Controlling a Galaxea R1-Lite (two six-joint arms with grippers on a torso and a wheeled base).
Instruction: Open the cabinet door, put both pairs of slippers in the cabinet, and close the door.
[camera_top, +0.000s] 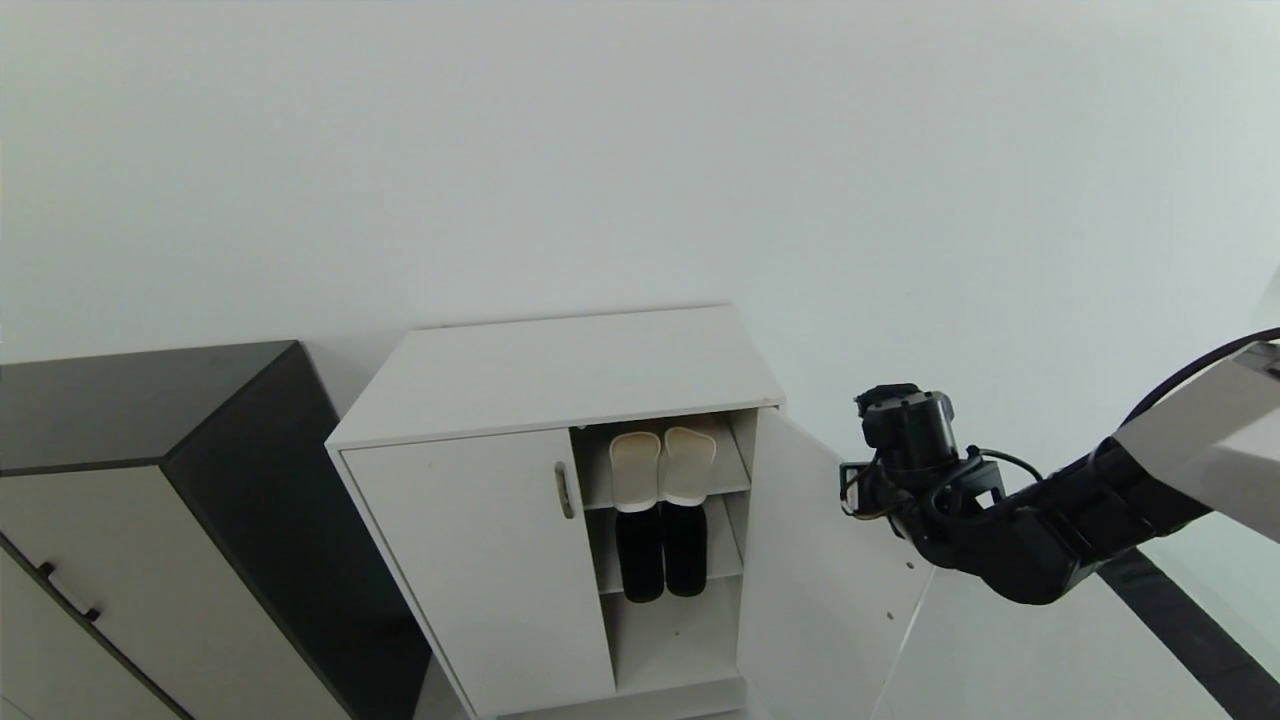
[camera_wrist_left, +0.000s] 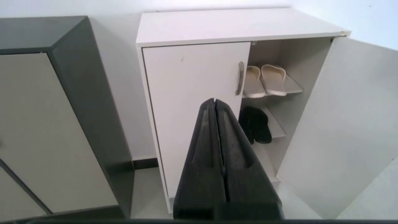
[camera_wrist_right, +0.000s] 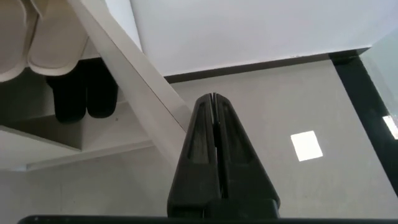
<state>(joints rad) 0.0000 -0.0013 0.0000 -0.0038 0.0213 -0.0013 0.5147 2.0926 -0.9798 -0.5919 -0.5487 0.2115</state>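
Slippers (camera_top: 660, 468) sit in the cabinet (camera_top: 560, 370), past the open door (camera_top: 820, 580) beside my right gripper (camera_wrist_right: 214, 98). Both it and my left gripper (camera_wrist_left: 215, 102) are pinched closed.

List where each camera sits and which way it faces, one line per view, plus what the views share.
Head view: high on the robot, looking forward and down at the white wooden two-door cabinet; the right arm shows beside its open right door.
Left wrist view: back from the cabinet, facing its front; the shut left pincer shows.
Right wrist view: close beside the open door's edge, looking in at the shelves; the shut right pincer shows.
Shared: all three show the pair of cream slippers shelved above the pair of black slippers.
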